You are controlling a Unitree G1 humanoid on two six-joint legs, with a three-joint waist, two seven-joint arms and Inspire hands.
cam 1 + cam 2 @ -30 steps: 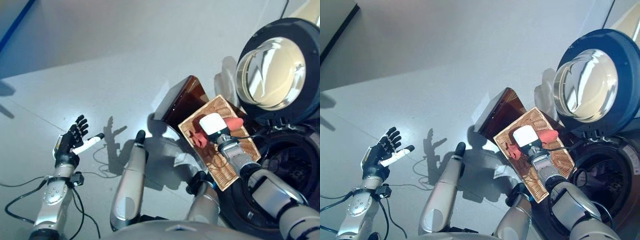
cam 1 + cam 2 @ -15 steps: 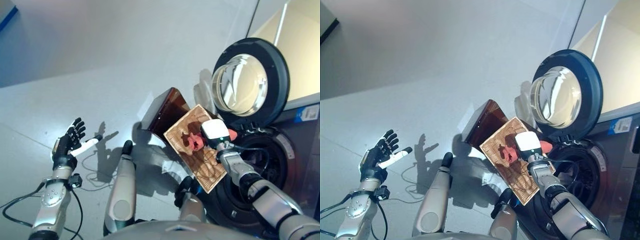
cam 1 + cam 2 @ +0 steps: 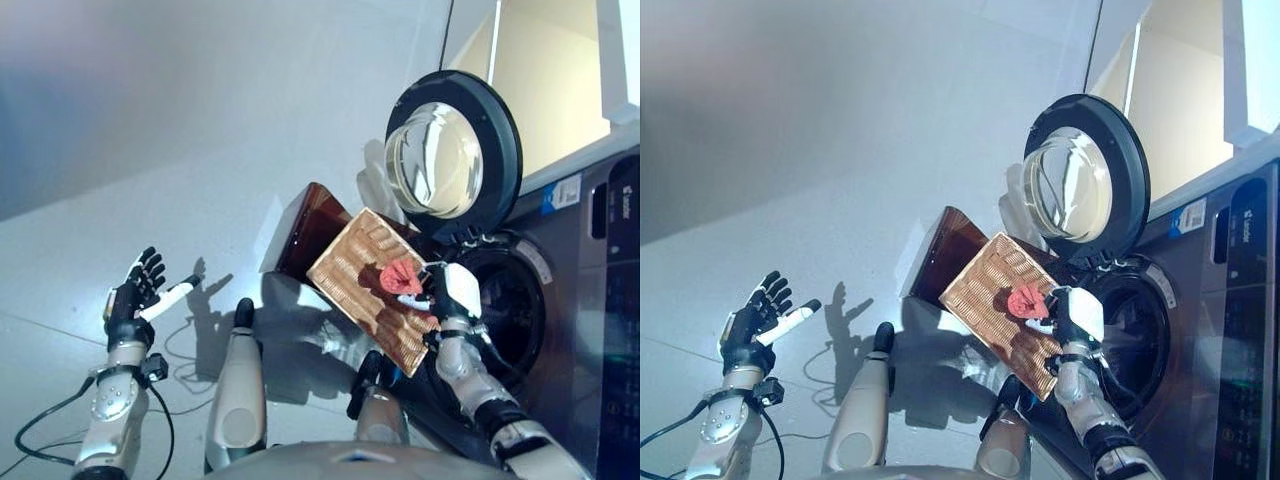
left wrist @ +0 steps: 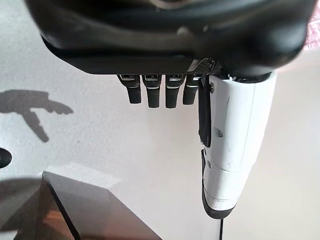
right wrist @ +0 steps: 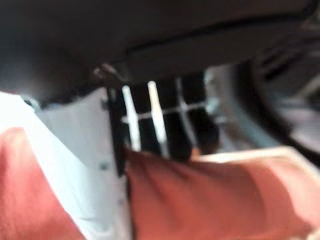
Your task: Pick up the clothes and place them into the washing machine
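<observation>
A red cloth [image 3: 400, 277] is bunched in my right hand [image 3: 452, 295], which is shut on it, just off the right edge of the brown woven basket [image 3: 350, 268]. The hand hangs in front of the washing machine's dark round opening [image 3: 508, 312]. In the right wrist view the red cloth [image 5: 215, 195] is pinched between the white-covered thumb [image 5: 75, 150] and the fingers. The machine's round glass door [image 3: 450, 155] stands swung wide above the basket. My left hand [image 3: 135, 295] is held up far to the left over the floor, fingers spread and empty.
The washing machine's grey front panel [image 3: 610, 300] fills the right side. A dark brown stand under the basket rests on the floor beside the machine. Pale grey floor [image 3: 150, 180] stretches to the left and beyond.
The camera has swung toward the washing machine, so more of its front shows. My right hand has carried the red cloth from over the basket's middle to its right edge by the opening.
</observation>
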